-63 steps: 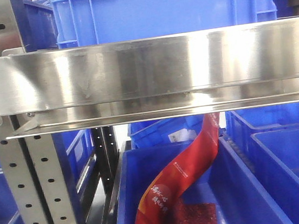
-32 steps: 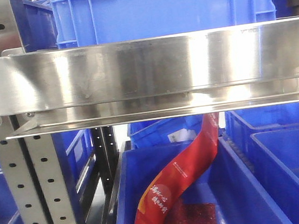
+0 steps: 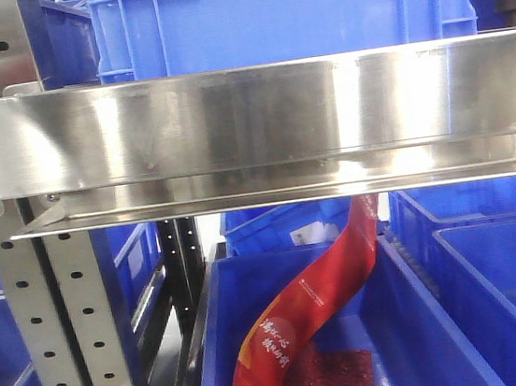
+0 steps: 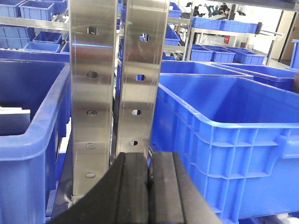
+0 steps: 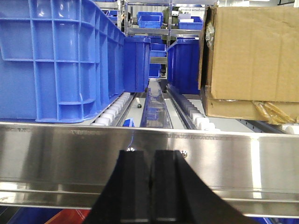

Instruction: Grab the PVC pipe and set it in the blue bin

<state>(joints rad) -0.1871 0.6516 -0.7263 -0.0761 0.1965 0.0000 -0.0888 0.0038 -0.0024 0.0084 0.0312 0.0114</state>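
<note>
In the left wrist view the left gripper (image 4: 148,186) sits at the bottom edge, its two black fingers pressed together with nothing between them. Just beyond it stand two perforated steel uprights (image 4: 117,79), and to their right a large blue bin (image 4: 233,130) with an open top; another blue bin (image 4: 28,121) sits to the left. Further back are shelves carrying more small blue bins.

In the right wrist view the right gripper (image 5: 150,186) is likewise closed, fingers touching, holding nothing. Directly past it runs a shiny steel rail (image 5: 149,149). Behind the rail a blue crate (image 5: 56,60) rests on white rollers at the left, and a cardboard box (image 5: 252,56) stands at the right.

The front view shows the same steel rail (image 3: 258,118) across the middle, a blue crate (image 3: 283,11) above it, and below it a blue bin (image 3: 415,324) containing a red packet (image 3: 302,319) leaning diagonally. Nothing in this view differs from the earlier frames; the packet and bins lie as they did.

The white pipe cannot be seen in any view.
</note>
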